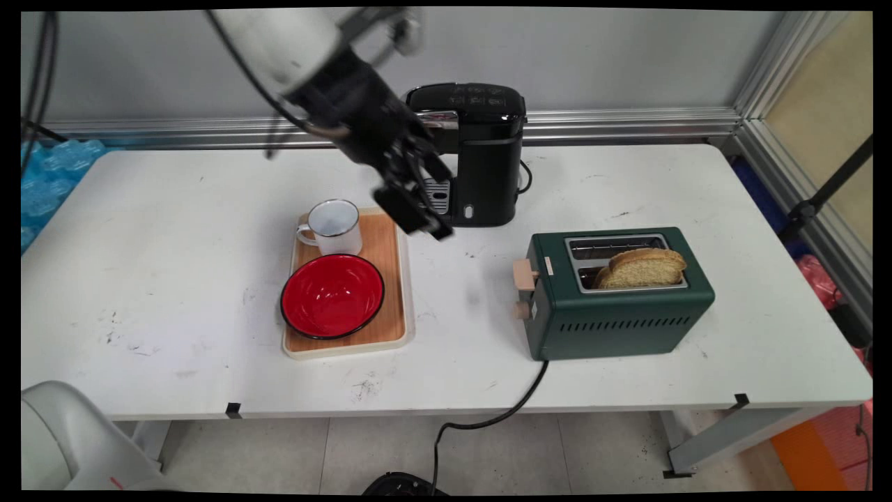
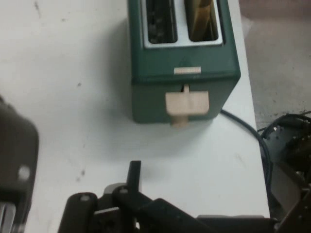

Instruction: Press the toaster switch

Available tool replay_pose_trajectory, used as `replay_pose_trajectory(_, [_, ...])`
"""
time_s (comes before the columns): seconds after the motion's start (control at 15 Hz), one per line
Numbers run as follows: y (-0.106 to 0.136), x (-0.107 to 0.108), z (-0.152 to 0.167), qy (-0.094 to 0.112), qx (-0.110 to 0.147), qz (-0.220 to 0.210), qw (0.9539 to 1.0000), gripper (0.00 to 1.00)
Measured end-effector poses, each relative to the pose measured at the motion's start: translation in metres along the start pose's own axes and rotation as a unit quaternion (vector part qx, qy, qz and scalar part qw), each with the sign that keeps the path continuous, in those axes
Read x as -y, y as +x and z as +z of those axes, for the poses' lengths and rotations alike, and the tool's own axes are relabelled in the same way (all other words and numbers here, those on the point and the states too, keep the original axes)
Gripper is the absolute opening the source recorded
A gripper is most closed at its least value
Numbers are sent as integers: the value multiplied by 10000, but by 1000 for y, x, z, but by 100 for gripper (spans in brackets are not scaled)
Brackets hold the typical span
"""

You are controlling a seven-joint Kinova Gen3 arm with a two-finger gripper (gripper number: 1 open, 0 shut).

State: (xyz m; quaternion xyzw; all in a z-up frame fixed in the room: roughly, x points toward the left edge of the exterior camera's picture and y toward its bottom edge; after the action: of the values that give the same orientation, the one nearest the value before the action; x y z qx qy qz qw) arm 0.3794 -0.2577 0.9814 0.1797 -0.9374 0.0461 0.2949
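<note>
My black gripper (image 1: 422, 222) hangs open and empty above the table, just in front of the black coffee machine (image 1: 481, 150) and beside the right far corner of the wooden tray (image 1: 394, 279). On the tray stand a white enamel mug (image 1: 334, 226) and a red bowl (image 1: 332, 295). To the right sits a green toaster (image 1: 617, 300) with a slice of bread (image 1: 641, 268) upright in its near slot. In the hand view the toaster (image 2: 184, 68) lies ahead with its beige lever (image 2: 187, 104) facing me, and one fingertip (image 2: 134, 171) shows.
The toaster's black cord (image 1: 488, 418) runs off the table's front edge to the floor. Blue plastic wrap (image 1: 52, 174) lies at the far left edge. An aluminium rail (image 1: 627, 125) runs along the wall behind the table.
</note>
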Motion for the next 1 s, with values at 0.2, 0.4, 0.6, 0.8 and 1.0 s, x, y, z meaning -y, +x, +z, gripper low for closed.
replay_pose_trajectory(0.2, [19,-3,35,-66,25,96,9999,100])
replay_pose_trajectory(0.4, [31,-3,62,-74,84,165,9998,0])
replay_pose_trajectory(0.6, [41,-3,88,-72,176,218,9996,0])
replay_pose_trajectory(0.8, [46,-3,108,-87,277,253,9993,0])
replay_pose_trajectory(1.0, [47,-2,123,-98,351,263,9990,0])
